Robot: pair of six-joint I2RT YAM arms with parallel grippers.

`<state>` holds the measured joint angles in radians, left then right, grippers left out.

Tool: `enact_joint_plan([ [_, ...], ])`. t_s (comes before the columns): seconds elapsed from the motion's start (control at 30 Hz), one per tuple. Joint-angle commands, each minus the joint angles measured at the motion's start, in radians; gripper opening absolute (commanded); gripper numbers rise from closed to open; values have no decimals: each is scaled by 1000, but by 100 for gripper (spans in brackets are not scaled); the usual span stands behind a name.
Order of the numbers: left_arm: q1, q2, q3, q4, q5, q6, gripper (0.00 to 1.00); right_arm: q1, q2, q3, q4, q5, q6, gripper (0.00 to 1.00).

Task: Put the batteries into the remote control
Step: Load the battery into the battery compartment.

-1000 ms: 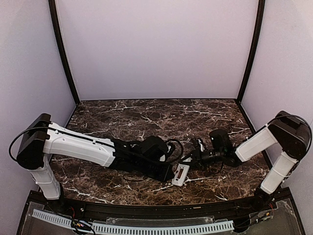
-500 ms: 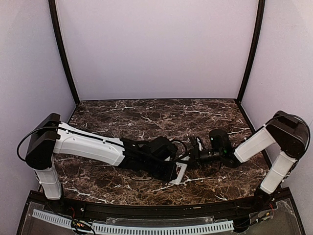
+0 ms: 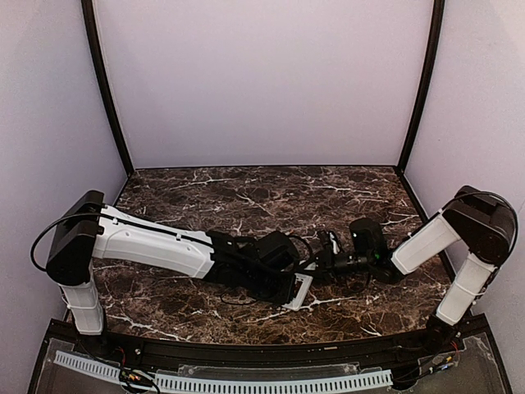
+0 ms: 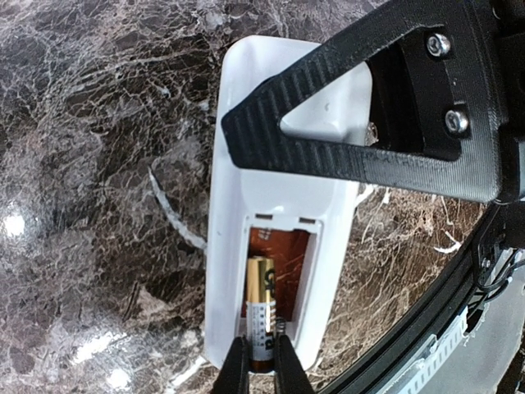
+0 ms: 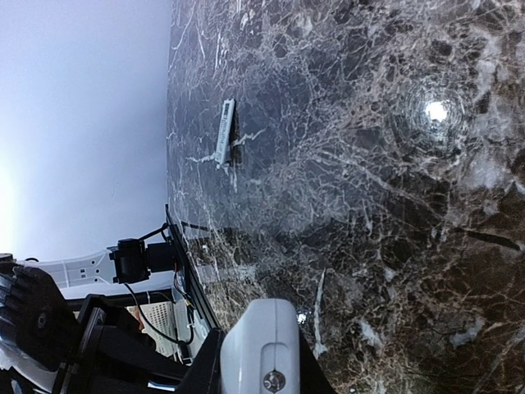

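Left wrist view: left gripper (image 4: 261, 367) pinches a battery (image 4: 261, 312) in the reddish bay (image 4: 293, 250) of the remote control (image 4: 283, 205), by the worktop (image 4: 98, 164)'s near edge, midway along; right gripper (image 5: 258, 361) clamps its other end.

White-shelled arms (image 3: 156, 243) — black joints (image 3: 70, 246), looping cables (image 3: 34, 249) (silver screws (image 4: 456, 121)).

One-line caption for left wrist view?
Left gripper holds a battery in the open bay of the remote; right gripper clamps its far end.

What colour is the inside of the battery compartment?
Reddish-brown; the compartment of the remote control shows best in left wrist view.
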<state>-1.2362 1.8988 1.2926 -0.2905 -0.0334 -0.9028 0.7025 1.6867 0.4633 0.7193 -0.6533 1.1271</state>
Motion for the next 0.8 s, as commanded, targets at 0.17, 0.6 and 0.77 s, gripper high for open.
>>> enact_joint_plan([
  [0.17,2,39,42,-88,-87,-3,1,20,23,1,74,-27,32,0],
  [0.6,7,98,86,-135,-136,20,0,23,36,-2,119,-52,60,0],
  [0.77,7,117,84,-144,-155,29,0,23,45,-7,160,-72,85,0],
])
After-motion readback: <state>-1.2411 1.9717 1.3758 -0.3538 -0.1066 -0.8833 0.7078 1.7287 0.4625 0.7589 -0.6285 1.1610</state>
